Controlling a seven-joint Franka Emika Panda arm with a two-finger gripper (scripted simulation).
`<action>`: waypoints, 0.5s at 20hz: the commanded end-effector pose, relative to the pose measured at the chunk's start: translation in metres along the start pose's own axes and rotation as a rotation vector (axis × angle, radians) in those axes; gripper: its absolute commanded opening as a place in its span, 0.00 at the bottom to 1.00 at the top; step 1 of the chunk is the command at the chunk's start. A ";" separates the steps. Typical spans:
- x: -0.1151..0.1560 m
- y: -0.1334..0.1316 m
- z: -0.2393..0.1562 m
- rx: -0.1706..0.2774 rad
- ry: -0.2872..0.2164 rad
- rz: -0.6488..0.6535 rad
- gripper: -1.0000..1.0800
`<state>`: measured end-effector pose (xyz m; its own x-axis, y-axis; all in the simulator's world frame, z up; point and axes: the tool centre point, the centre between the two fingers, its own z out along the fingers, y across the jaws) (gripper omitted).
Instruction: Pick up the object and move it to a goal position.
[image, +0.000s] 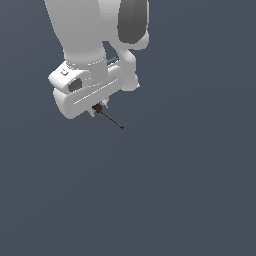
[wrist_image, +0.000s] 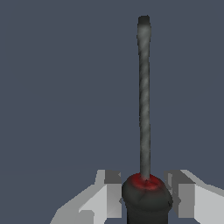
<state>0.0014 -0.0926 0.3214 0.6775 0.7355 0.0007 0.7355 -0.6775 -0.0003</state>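
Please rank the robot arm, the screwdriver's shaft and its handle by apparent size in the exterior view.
1. Robot arm, by far the largest.
2. Screwdriver shaft, a thin line sticking out past the jaws.
3. Screwdriver handle, only a small red-and-black spot; the jaws hide part of it, so its true size is unsure.

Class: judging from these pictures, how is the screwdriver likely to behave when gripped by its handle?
The screwdriver probably stays stiff: its shaft runs straight. Its rounded handle may twist or slip between the fingers. It looks tiny beside the gripper, so likely light.
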 end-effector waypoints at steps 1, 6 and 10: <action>-0.014 0.003 -0.026 0.000 0.000 -0.001 0.00; -0.036 0.009 -0.068 0.000 0.000 -0.001 0.00; -0.048 0.014 -0.091 0.000 0.000 0.000 0.00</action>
<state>-0.0191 -0.1331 0.4035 0.6781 0.7349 0.0013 0.7349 -0.6781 0.0002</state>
